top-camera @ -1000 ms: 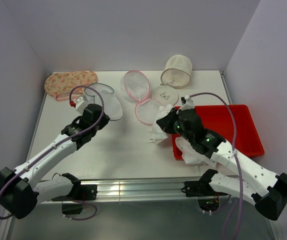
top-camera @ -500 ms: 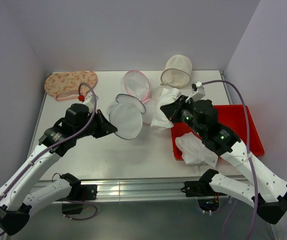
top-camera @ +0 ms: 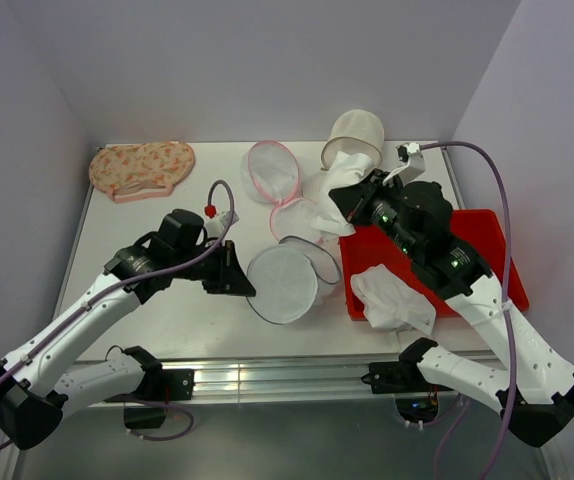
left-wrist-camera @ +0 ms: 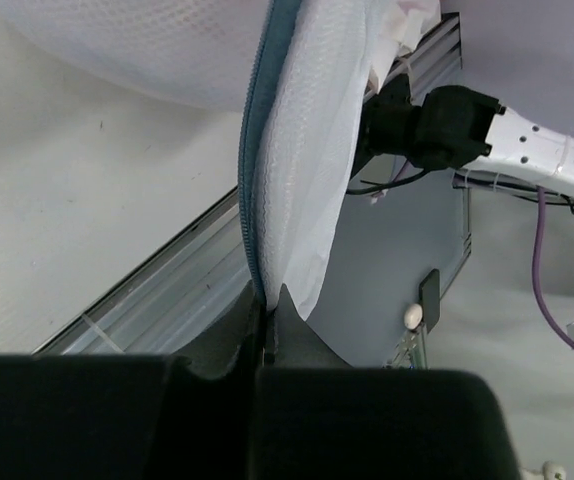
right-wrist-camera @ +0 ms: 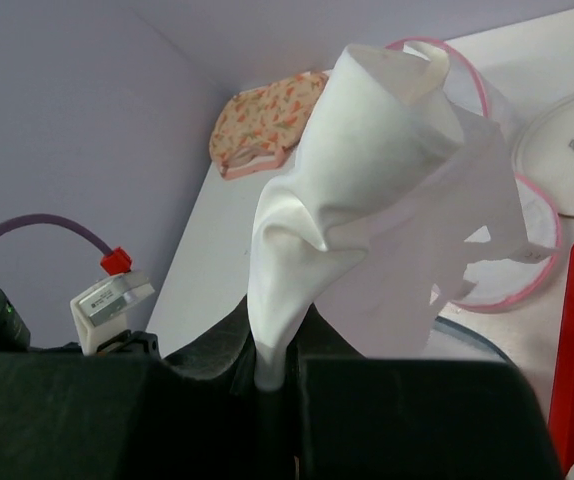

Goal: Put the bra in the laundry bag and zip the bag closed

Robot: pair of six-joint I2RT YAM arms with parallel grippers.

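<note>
Now the left gripper (top-camera: 235, 279), pinched shut on the blue-grey zipper rim of the laundry bag (top-camera: 282, 284), has swung that round, springy mesh shell from the back left to mid-table (top-camera: 217, 322), with its halves parted. Just behind it, the right gripper (top-camera: 344, 205), clamped on the bra (top-camera: 327, 197), has raised the limp white fabric, so dropping it in looks next.

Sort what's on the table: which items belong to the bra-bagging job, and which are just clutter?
In the job: bra, held in the right gripper; laundry bag, its blue-grey rim pinched by the left gripper.
Lying about: pink-rimmed mesh bag, peach floral bag, cream mesh tub, red tray, white cloth in it.
</note>
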